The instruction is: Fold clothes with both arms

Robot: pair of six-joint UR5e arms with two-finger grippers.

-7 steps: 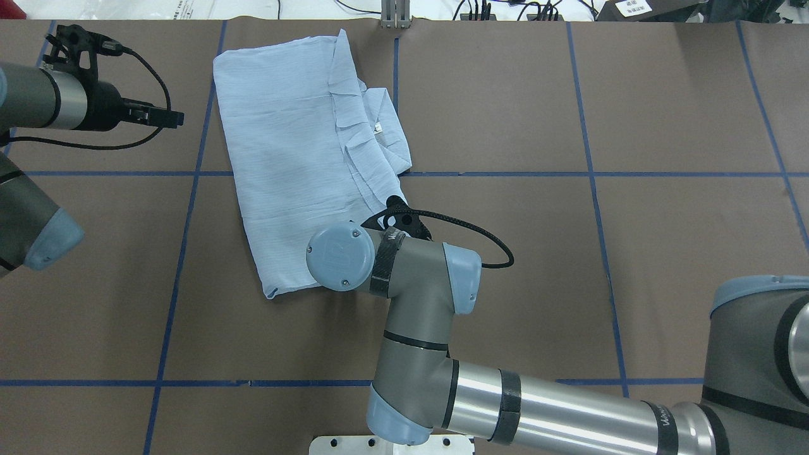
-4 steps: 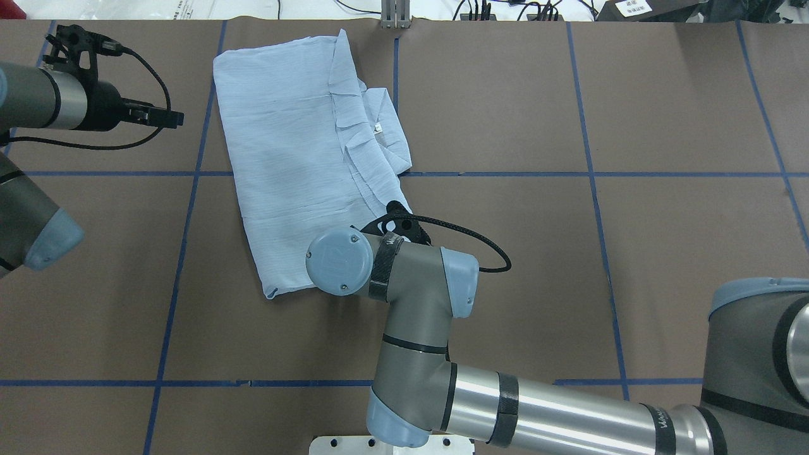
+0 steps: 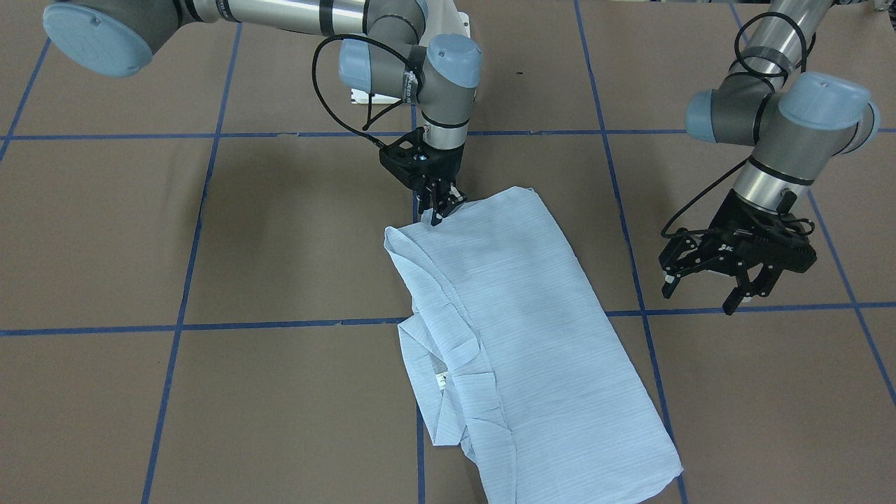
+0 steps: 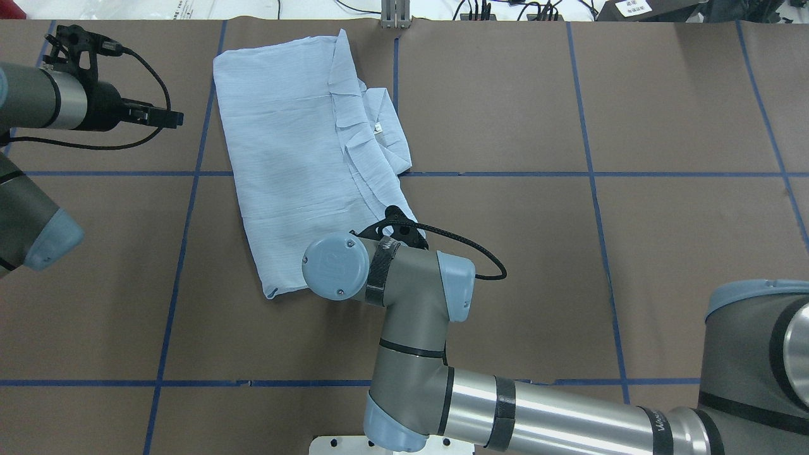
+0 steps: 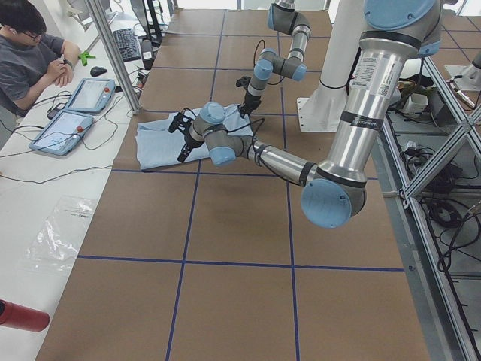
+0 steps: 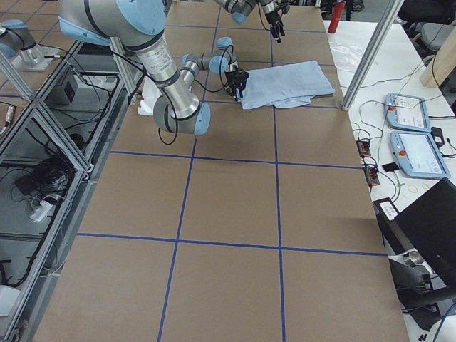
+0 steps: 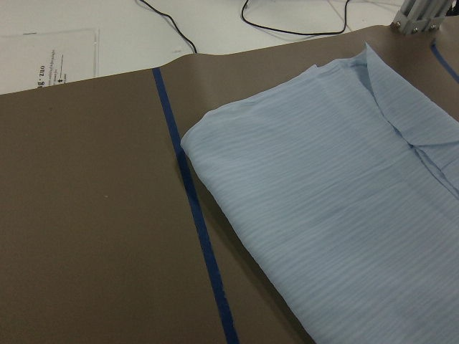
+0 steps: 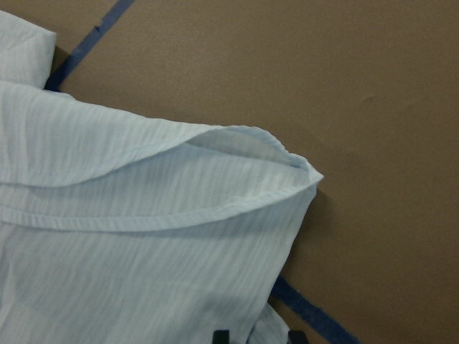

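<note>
The shirt [image 4: 291, 158] lay flat on the brown counter [image 4: 663, 95], folded into a long slab. It ran slantwise over a crossing of the blue tape lines [image 4: 505, 174], on the robot's left half, and reached nearly to the far edge. Its collar [image 3: 462, 357] and small white label [image 3: 442, 380] sat on the long side facing the counter's middle. The right arm [image 4: 411, 316] reached across to the shirt's near short edge, toward the collar-side corner, and the right fingers [image 3: 442, 210] pointed down onto the hem there. In the right wrist view only their two dark tips showed at the bottom edge, a narrow gap apart with pale cloth between them (the hem just beyond arched a little off the counter). Whether they actually pinched the cloth could not be told. The left fingers [image 3: 700, 299] hung spread wide and empty above bare counter, near the shirt's other long side yet clear of it. At a white desk [image 5: 45, 195] beyond the counter's far edge, a person [image 5: 26, 53] sat by two tablets [image 5: 64, 128].
</note>
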